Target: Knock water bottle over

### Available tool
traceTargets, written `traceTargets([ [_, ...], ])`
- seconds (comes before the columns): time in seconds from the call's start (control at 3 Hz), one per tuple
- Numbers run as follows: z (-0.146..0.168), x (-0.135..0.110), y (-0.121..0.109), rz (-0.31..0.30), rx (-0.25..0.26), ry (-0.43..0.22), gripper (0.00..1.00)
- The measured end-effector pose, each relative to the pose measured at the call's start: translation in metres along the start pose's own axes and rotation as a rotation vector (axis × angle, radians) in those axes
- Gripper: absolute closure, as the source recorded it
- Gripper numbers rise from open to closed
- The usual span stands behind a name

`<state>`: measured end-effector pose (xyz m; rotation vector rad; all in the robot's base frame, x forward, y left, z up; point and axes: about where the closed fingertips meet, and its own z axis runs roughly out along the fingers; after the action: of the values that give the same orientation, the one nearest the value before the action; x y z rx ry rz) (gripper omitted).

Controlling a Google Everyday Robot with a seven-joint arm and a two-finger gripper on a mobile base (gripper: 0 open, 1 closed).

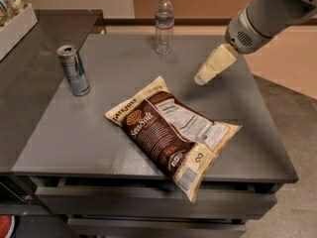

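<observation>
- The grey tabletop [124,68] carries three things, and its far edge is where the task is settled.
- The robot's arm [267,14] enters from the upper right of the view and slopes down toward the middle of the tabletop.
- A brown sea-salt chip bag [168,133] lies flat near the front. One corner hangs over the edge, well apart from the line between gripper and bottle.
- The water bottle [164,26] stands upright on its base at the far edge of the tabletop, long axis vertical and cap on top. It is not yet knocked over.
- A silver-blue can [73,69] stands upright at the left of the view, well apart from the bottle and out of the way.
- The gripper [200,78] hangs low over the right-centre of the tabletop, tip pointing down and to the left of the view. It holds nothing, and whether it is open or closed cannot be told.
- The bottle lies farther back and to the left of the gripper in this view, apart from it with only bare surface between. A sideways push high on the bottle, near the cap, looks the likeliest way to topple it.
</observation>
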<state>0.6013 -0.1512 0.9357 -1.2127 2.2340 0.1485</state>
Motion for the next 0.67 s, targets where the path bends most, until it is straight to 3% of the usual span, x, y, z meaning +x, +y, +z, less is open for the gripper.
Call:
traceTargets([
  [0.67,0.04,-0.034,-0.036,0.109,0.091,-0.167,0.0],
])
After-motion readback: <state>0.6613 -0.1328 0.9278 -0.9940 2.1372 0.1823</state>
